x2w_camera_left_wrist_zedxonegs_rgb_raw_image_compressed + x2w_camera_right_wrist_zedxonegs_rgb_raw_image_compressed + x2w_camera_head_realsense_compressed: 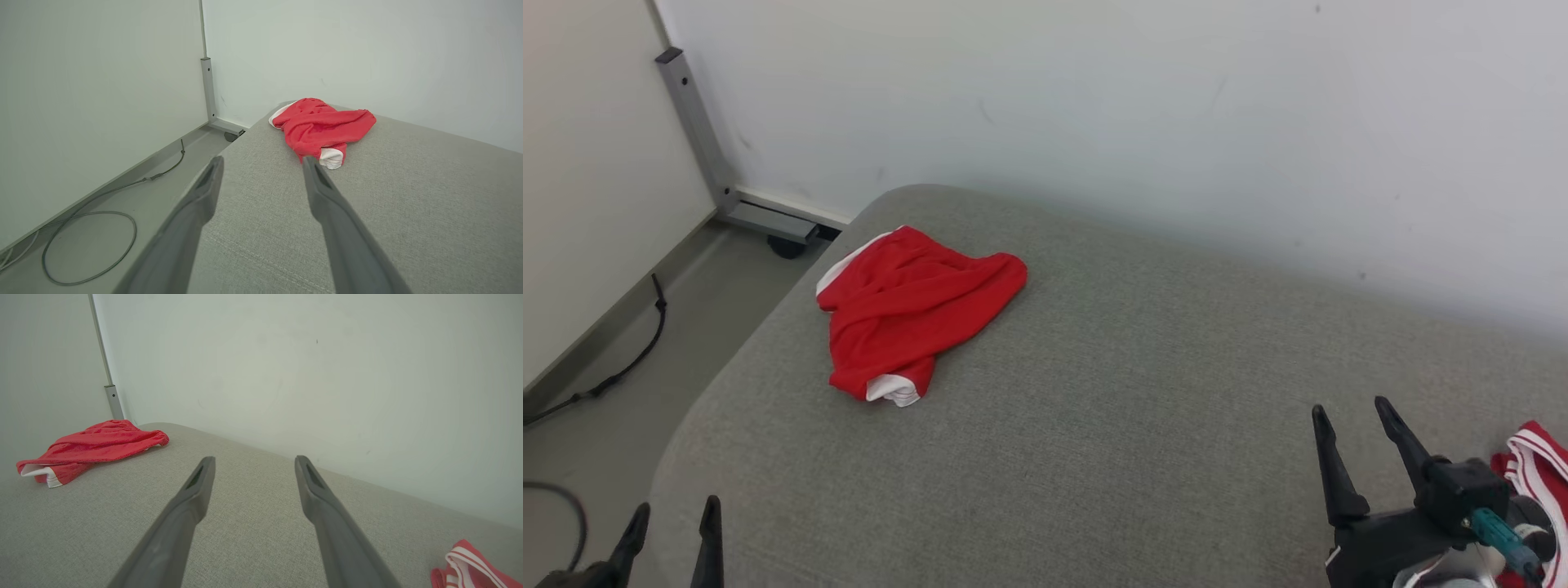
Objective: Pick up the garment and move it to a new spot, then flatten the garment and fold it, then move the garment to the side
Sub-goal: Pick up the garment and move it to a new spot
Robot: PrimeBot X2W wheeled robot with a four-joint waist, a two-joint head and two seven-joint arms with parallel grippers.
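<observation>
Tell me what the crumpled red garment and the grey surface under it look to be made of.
Red garment: probably a thin, soft sports knit, matte; it lies in limp folds, with white trim at the edges. Grey surface: apparently woven upholstery cloth over padding, matte; a fine heathered weave shows, and its corner is rounded.

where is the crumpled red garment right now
In the head view the red garment lies on the far left part of the grey cushion, near its rounded corner by the metal post, well ahead of the open left gripper.
</observation>
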